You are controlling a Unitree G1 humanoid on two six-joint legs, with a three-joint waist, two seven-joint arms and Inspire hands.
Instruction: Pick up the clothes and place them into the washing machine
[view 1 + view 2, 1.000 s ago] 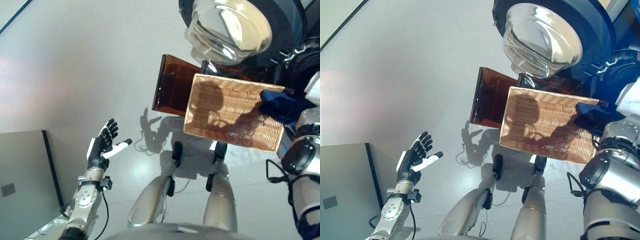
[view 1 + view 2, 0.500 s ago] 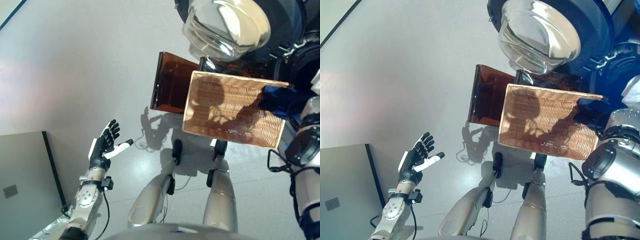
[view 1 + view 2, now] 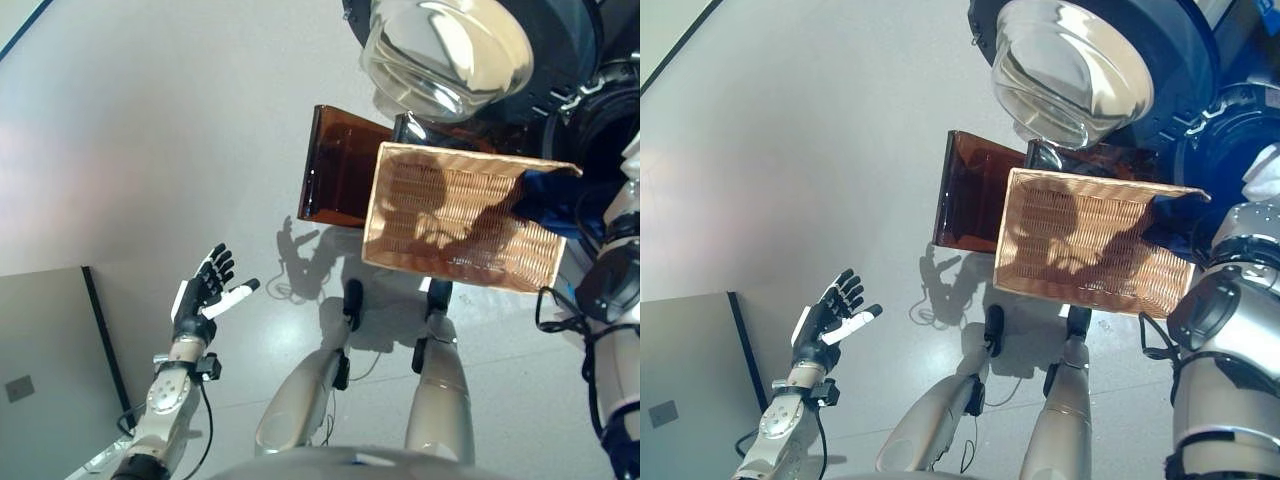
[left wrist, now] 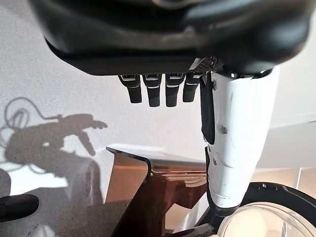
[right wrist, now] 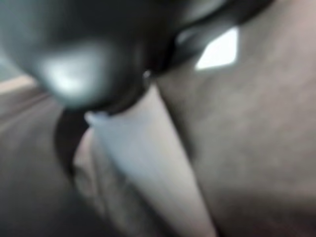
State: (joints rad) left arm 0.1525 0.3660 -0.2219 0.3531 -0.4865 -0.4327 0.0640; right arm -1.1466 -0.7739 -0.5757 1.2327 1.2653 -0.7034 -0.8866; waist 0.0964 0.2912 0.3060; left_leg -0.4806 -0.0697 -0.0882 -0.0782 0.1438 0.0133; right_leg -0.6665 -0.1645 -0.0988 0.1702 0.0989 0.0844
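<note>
The glossy pale grey floor point(image 3: 150, 130) carries a translucent brown plastic bin point(image 3: 335, 170) beside a rectangular woven wicker basket point(image 3: 450, 230).

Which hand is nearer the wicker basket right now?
Right. The right hand is buried in dark cloth at the wicker basket far corner; the left hand hangs open, well clear.

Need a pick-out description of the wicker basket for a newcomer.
Find the washing machine's round glass door at the top of the head views. Just below it lies the wicker basket, with a dark blue cloth at its right end. Unlike the smooth brown translucent bin beside it, it is pale and woven.
</note>
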